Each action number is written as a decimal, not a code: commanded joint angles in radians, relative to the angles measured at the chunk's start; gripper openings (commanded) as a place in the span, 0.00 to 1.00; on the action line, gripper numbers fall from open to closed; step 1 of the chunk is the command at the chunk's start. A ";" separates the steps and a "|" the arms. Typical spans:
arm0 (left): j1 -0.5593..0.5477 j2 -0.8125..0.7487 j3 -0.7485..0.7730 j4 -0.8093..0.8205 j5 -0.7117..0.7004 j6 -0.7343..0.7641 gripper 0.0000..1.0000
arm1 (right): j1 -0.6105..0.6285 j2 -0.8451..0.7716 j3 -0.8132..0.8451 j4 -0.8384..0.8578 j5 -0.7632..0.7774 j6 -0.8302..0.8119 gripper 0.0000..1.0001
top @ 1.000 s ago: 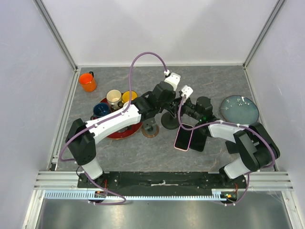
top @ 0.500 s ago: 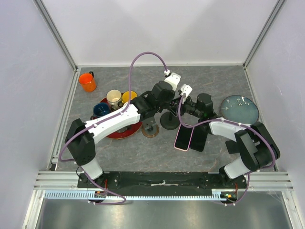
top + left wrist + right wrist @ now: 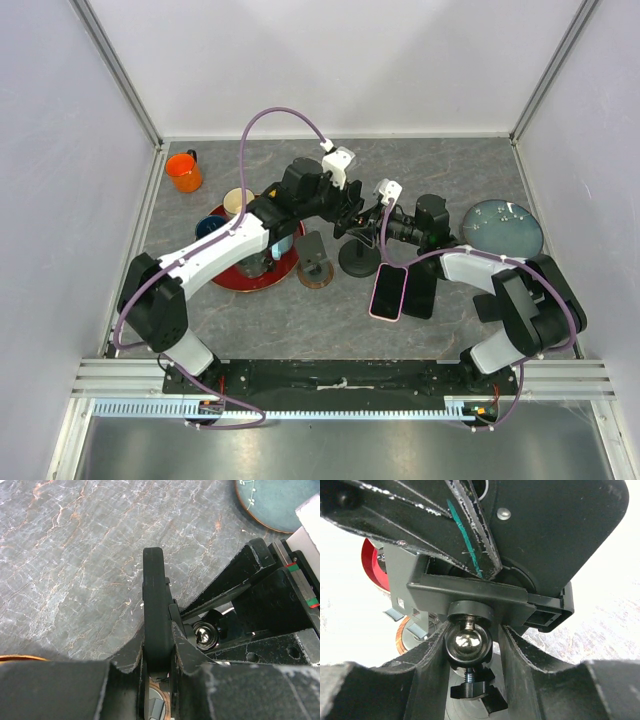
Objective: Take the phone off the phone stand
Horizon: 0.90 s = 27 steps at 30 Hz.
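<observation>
The black phone (image 3: 154, 595) stands on edge between the fingers of my left gripper (image 3: 159, 647), which is shut on it. In the right wrist view the phone (image 3: 560, 530) rises above the phone stand's cradle (image 3: 470, 594), its lower end still at the cradle. My right gripper (image 3: 472, 647) is closed around the stand's ball joint (image 3: 466, 641). In the top view my left gripper (image 3: 352, 208) and right gripper (image 3: 373, 222) meet above the stand's round base (image 3: 357, 258); the phone is mostly hidden there.
A pink phone (image 3: 388, 292) and a black phone (image 3: 421, 296) lie flat in front of the stand. A small holder on a coaster (image 3: 315, 264) stands to its left. A red plate (image 3: 250, 277) with mugs, an orange mug (image 3: 184, 171) and a teal plate (image 3: 503, 228) are around.
My left gripper has stayed almost in place, its wrist turned, with the phone still in its grip. My right gripper has closed further on the stand's ball joint.
</observation>
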 commanded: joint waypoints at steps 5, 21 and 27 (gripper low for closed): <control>0.049 -0.081 -0.008 -0.055 0.094 0.054 0.02 | -0.056 0.007 0.009 0.043 0.113 -0.014 0.00; 0.115 -0.112 -0.032 -0.026 0.220 0.114 0.02 | -0.090 0.015 -0.015 0.057 0.115 -0.007 0.00; 0.123 -0.083 0.012 -0.057 0.242 0.142 0.02 | -0.094 0.021 -0.014 0.062 0.103 -0.005 0.00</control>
